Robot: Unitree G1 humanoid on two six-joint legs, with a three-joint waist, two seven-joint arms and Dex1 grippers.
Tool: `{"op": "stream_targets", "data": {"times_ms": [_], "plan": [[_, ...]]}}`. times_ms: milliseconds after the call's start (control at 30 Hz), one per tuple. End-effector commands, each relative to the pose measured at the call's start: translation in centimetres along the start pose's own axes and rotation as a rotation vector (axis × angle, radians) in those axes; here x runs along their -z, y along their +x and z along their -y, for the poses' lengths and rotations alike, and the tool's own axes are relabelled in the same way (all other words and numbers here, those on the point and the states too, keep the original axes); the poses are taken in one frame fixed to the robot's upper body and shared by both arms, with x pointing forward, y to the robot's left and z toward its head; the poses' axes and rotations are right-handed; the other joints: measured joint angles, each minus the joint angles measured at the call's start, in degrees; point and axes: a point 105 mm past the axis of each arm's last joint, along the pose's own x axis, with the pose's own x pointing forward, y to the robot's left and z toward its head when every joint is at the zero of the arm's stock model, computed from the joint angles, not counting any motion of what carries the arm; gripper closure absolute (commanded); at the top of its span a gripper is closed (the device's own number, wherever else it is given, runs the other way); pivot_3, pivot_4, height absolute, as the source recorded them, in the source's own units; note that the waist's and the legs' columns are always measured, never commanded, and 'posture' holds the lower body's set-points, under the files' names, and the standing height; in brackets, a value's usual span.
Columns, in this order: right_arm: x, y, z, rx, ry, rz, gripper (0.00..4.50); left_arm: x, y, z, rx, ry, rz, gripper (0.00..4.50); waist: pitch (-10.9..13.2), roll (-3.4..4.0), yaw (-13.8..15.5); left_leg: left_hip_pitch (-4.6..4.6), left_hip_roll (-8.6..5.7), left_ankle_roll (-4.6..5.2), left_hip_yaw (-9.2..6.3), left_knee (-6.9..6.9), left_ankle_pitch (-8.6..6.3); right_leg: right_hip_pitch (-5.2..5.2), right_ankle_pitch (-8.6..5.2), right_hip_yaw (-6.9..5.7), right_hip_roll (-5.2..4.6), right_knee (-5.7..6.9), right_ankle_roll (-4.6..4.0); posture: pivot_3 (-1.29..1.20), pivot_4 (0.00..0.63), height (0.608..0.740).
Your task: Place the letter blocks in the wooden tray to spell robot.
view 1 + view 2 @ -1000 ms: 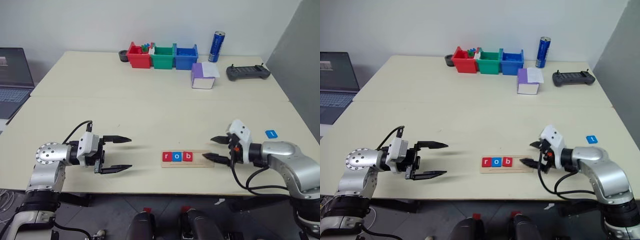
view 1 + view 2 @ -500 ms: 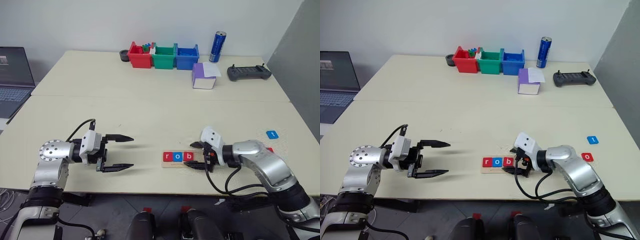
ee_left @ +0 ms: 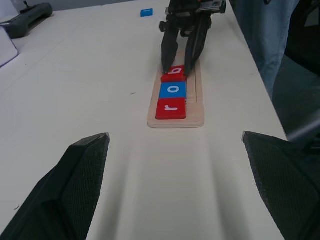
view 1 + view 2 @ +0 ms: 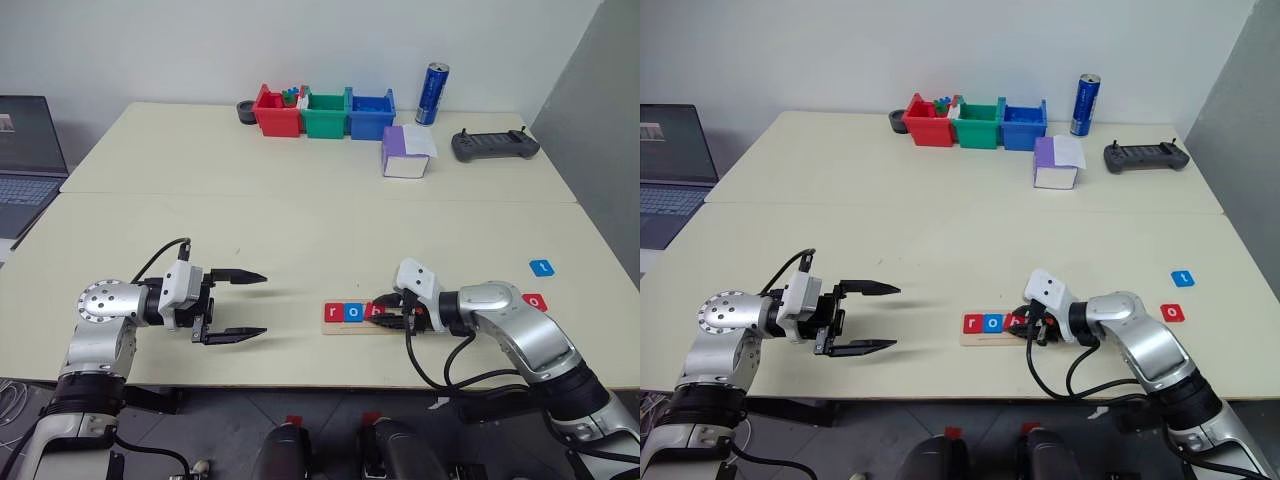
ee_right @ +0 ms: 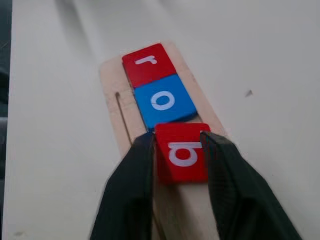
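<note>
- The long pale wooden tray (image 4: 372, 318) is lying near the cream table's (image 4: 300, 215) front edge, with bare tabletop open between it and the left gripper (image 4: 243, 305).
- Three square letter tiles are sitting in it: red r (image 3: 171, 108), blue o (image 3: 173, 90), red b (image 5: 182, 152).
- The right gripper (image 5: 177, 145) is pinching the b tile's sides.
- Two loose tiles, blue t (image 4: 541, 267) and red o (image 4: 536, 301), are lying well right.
- The left gripper's fingers are standing wide apart, holding nothing.

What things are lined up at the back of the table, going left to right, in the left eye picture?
Small dark round dish → red plastic bin → green plastic bin → blue plastic bin → white and purple box → tall blue drink can → dark grey handheld controller.
</note>
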Motion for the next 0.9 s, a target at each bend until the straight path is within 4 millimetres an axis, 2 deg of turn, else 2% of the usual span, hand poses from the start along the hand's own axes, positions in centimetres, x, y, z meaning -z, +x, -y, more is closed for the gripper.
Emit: {"op": "stream_targets", "data": {"times_ms": [33,67,333,500,633,733,900], "plan": [[-1.0,-0.1,0.1,-0.006,-0.041,0.024,4.26,-0.8,-0.6,-0.3,-0.013,0.053,-0.012,0.0,0.0,0.0,0.0,0.0,0.0,0.0,0.0,0.0,0.0,0.0,0.0,0.0,0.0,0.0,0.0,0.0,0.15,0.74],[-0.9,-0.1,0.0,-0.008,-0.042,0.024,4.48,-0.8,-0.6,-0.3,-0.014,0.053,-0.013,0.0,0.0,0.0,0.0,0.0,0.0,0.0,0.0,0.0,0.0,0.0,0.0,0.01,0.0,0.0,0.0,0.0,0.15,0.74],[-2.1,-0.6,-0.2,-0.054,-0.089,0.044,4.48,-0.9,-0.7,-0.4,-0.018,0.057,-0.017,0.0,0.0,0.0,0.0,0.0,0.0,0.0,0.0,0.0,0.0,0.0,0.0,0.0,0.0,0.0,0.0,0.0,0.15,0.74],[-3.8,-1.9,-0.6,-0.089,-0.12,0.09,4.48,-0.9,-0.8,-0.4,-0.02,0.059,-0.019,0.0,0.0,0.0,0.03,-0.01,0.0,0.0,0.0,0.0,0.0,0.0,0.0,0.0,0.0,-0.01,0.0,0.0,0.15,0.74],[-4.4,-3.9,0.7,0.002,-0.093,0.111,4.48,-0.9,-0.8,-0.4,-0.022,0.061,-0.021,0.0,0.0,0.0,0.06,0.0,0.0,0.0,0.0,0.01,0.0,0.0,0.0,0.0,0.0,-0.01,0.0,0.0,0.15,0.74],[-2.6,-7.4,2.1,0.113,0.032,0.091,3.91,-0.9,-0.9,-0.3,-0.02,0.06,-0.019,0.0,0.0,-0.01,0.2,-0.01,-0.01,0.0,0.0,0.0,0.0,0.01,0.0,0.0,-0.01,-0.03,-0.01,0.0,0.15,0.74],[1.4,-14.1,4.6,0.377,0.197,0.079,2.22,-0.8,-0.7,-0.5,-0.014,0.056,-0.015,0.0,-0.01,-0.02,0.58,-0.02,-0.06,0.0,-0.01,0.0,-0.01,0.03,-0.01,0.0,-0.06,-0.07,-0.03,0.0,0.15,0.74]]}}
